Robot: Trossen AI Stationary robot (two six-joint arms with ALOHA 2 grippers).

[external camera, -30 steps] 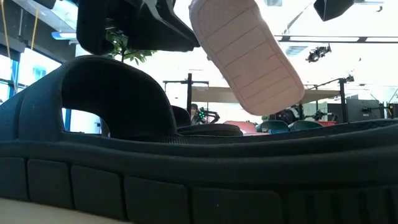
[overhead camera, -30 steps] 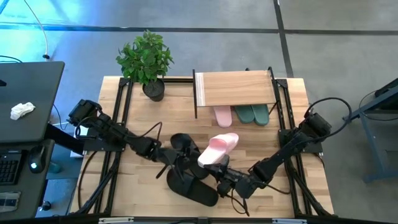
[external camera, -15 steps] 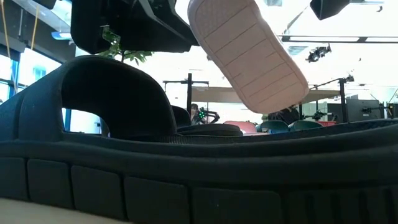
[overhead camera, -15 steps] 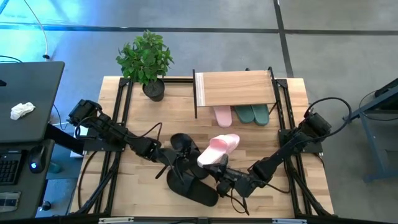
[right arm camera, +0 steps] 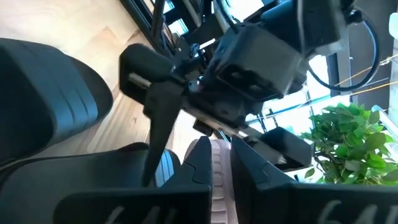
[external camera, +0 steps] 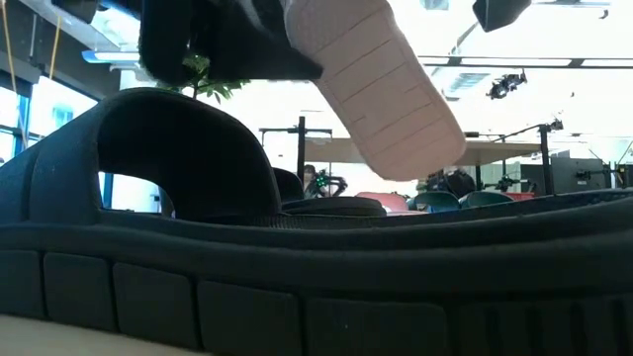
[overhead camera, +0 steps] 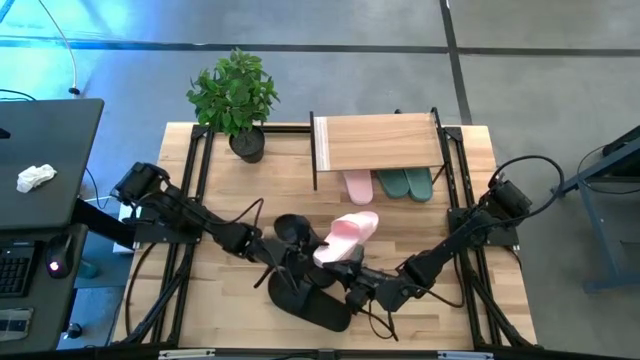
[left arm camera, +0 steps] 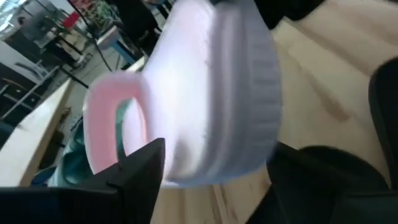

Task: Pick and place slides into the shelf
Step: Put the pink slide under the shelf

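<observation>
On the far left of the high view we see a dark desk [overhead camera: 50,170], apart from the table [overhead camera: 230,290]; a potted plant [overhead camera: 235,98] stands at the table's back left corner. The left gripper [overhead camera: 297,262] sits at front centre, its jaws spread apart beside the raised pale pink slide [overhead camera: 340,238], not closed on it. Two black slides [overhead camera: 305,290] lie on the table below; in the low view one [external camera: 297,277] fills the foreground. We see the right gripper [overhead camera: 347,275] just right of the left one, its jaws pinched on the pink slide's edge [right arm camera: 217,168], holding it above the table. Behind stands the shelf [overhead camera: 378,142]; under its board lie another pink slide [overhead camera: 358,186] and two teal slides [overhead camera: 405,183].
</observation>
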